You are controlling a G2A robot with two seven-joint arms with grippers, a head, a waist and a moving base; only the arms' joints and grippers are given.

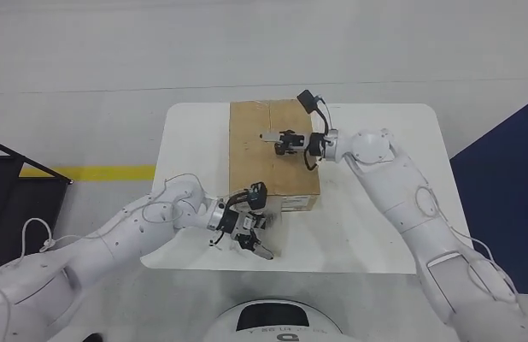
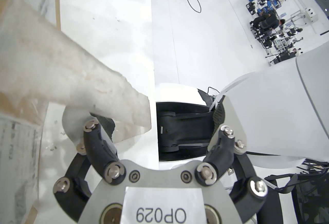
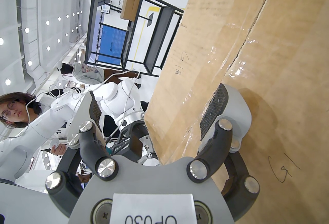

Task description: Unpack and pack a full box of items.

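bright even light, warped edges

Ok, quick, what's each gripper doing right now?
Left gripper: open, gripping nothing; a loose tape strip lies right beside it.
Right gripper: open, empty, over the top of the cardboard box.

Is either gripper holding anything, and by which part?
Nothing is gripped. Right gripper: jaws open over the box top. Left gripper: jaws open, a loose tape strip resting against one finger.
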